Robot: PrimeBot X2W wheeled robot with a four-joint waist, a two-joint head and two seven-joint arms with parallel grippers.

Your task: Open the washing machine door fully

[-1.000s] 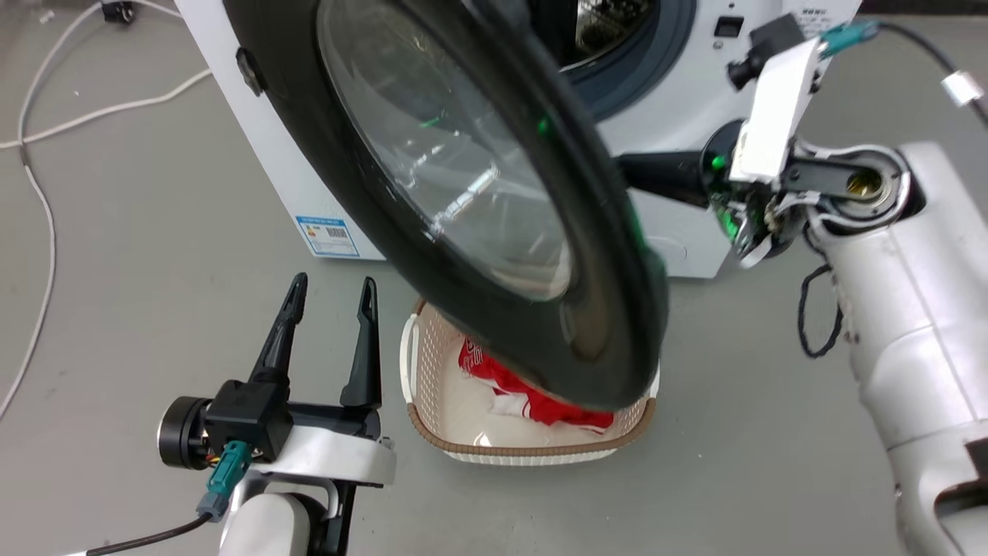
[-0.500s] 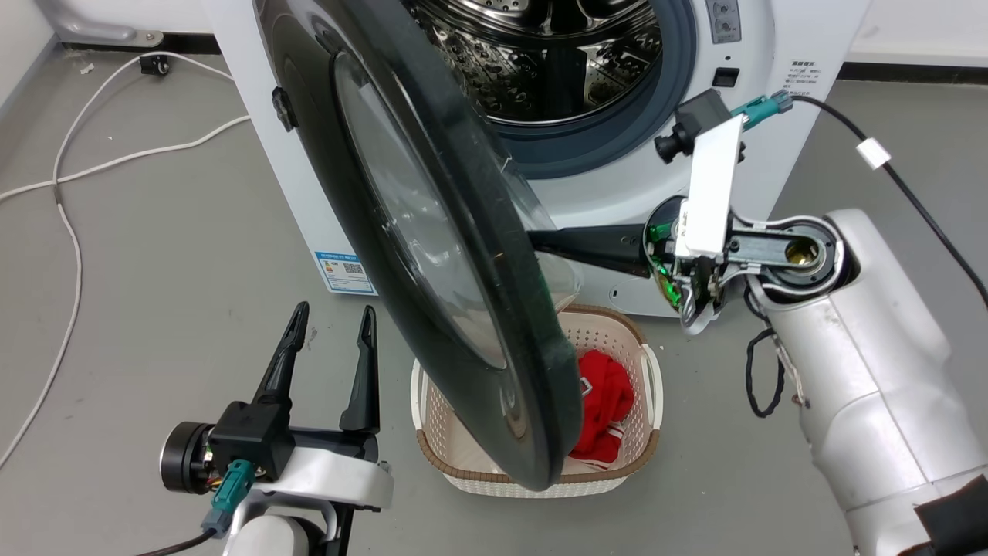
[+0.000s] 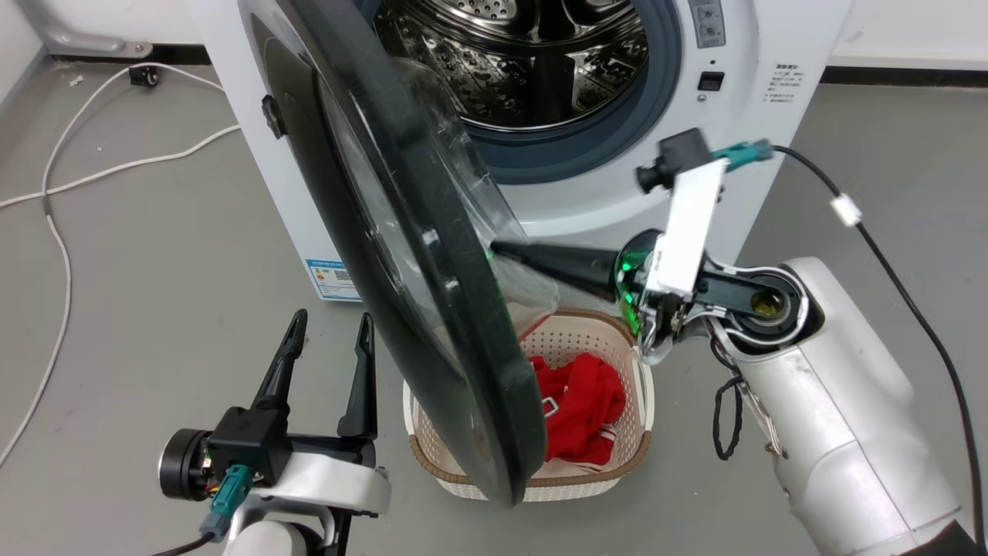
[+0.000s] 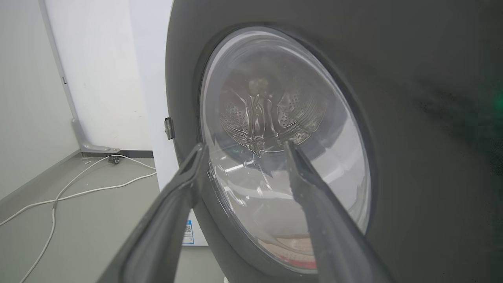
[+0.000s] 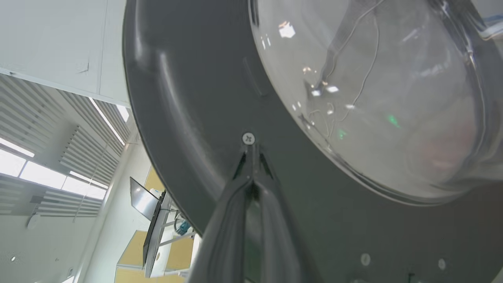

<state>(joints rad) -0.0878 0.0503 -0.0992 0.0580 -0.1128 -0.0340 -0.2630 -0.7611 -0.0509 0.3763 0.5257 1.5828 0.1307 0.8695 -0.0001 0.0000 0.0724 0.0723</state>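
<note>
Fingers of the left gripper [image 3: 332,318] stand apart at lower left, holding nothing. Mid-frame, the washing machine door [image 3: 444,262] hangs half-open, nearly edge-on. The right gripper [image 3: 498,249], fingers together, has its tips against the door's inner face. Behind, the washing machine [image 3: 741,46] stands at the top, drum exposed.

Bright, even light; glass glares, wrist views distorted.

One washing machine [image 3: 760,116], one round black door [image 3: 455,340], one cream laundry basket [image 3: 575,340], one bundle of red cloth [image 3: 579,401] inside.
</note>
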